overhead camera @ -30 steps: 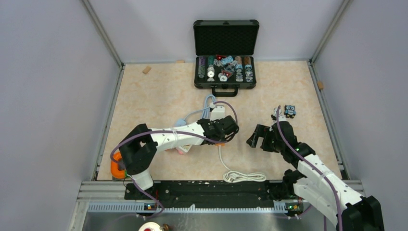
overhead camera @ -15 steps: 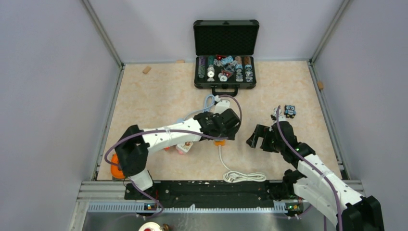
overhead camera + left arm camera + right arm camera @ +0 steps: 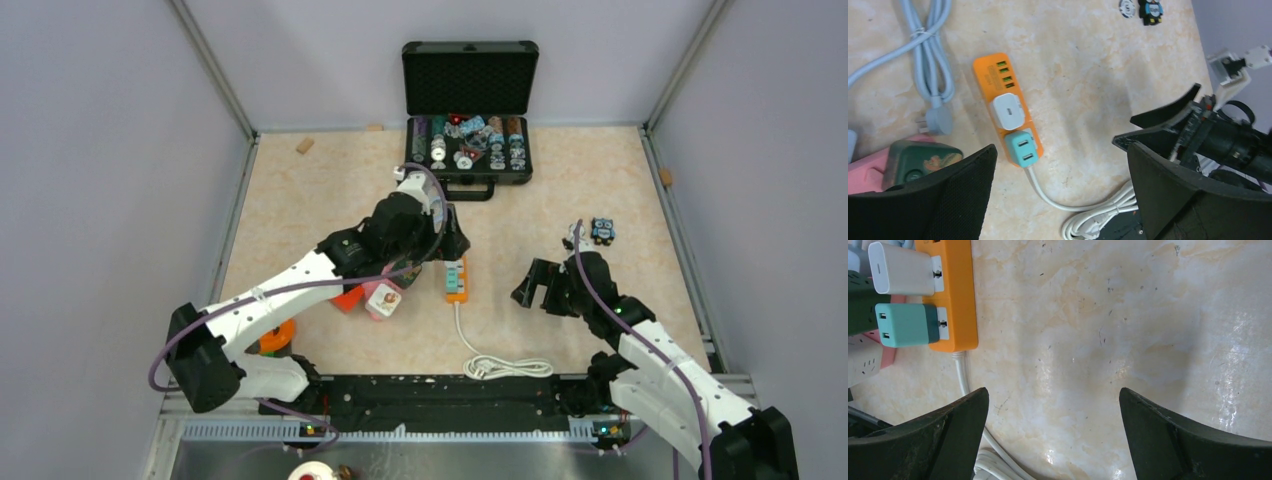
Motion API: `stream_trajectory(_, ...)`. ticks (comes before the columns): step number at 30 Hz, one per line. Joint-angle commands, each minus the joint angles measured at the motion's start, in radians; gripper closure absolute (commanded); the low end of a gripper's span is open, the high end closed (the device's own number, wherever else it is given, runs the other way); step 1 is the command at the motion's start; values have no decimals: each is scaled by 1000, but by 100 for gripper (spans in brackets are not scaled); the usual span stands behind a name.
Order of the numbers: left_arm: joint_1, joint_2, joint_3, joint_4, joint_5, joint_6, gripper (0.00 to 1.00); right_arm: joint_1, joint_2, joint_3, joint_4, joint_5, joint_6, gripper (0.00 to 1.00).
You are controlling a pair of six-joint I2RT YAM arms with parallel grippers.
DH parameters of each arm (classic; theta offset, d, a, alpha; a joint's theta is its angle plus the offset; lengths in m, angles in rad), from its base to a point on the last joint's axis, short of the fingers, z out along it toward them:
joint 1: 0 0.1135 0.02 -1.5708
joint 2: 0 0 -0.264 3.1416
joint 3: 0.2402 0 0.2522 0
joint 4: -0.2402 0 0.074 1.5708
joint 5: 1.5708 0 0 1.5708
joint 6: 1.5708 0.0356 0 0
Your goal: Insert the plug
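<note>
The insertion itself looks finished, so the step in hand is clearing away and checking the seat. The white plug [image 3: 1008, 109] sits in a socket of the orange power strip [image 3: 984, 75], which lies flat on the bench [image 3: 1098, 60]. A teal adapter [image 3: 1022, 148] fills the next socket, towards the end where the white cord [image 3: 505, 368] leaves the strip. The left end effector [image 3: 1060, 150] hangs above the strip with its jaws spread wide and nothing between them. The right end effector [image 3: 1053, 392] is likewise wide open and empty, low over bare bench just beside the strip's cord end. From the right wrist view the plug's body seems to meet the socket face squarely, though whether its pins are fully home cannot be told. A grey cable [image 3: 938, 119] lies loose near the strip, its plug unconnected; nothing shows it to be part of the task. The next move probably calls for lifting the left arm straight up and back without brushing the plug. A gentle downward press would be needed only if the plug proves proud.
</note>
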Motion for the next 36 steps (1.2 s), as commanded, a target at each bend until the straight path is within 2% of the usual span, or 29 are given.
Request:
stream_trajectory(1,141,-62,-105,138,202,-7,1,-8,-6,52,28,3,-21,1)
stream_trajectory(7,351,-159,-206,158,210,65,1,-8,18,57,77,47,-55,1)
stream_trajectory(13,470,-260,-255,167,31,189,1,-8,102,91,149,143,-102,1)
stream_trajectory(16,492,-305,-306,234,-103,287,1,-8,155,117,194,217,-128,1)
stream_trajectory(20,510,-339,-389,347,-193,412,1,-8,210,121,300,308,-180,1)
stream_trajectory(24,575,-327,-429,437,-190,443,1,-8,235,81,471,472,-218,1)
stream_trajectory(28,635,-290,-455,504,-263,443,1,-12,271,66,572,618,-265,1)
stream_trajectory(30,662,-257,-483,564,-304,453,1,-26,311,75,587,663,-269,1)
stream_trajectory(33,688,-201,-568,746,-315,537,1,-54,355,69,638,700,-277,1)
stream_trajectory(36,703,-137,-587,791,-364,565,1,-85,364,53,714,700,-354,2)
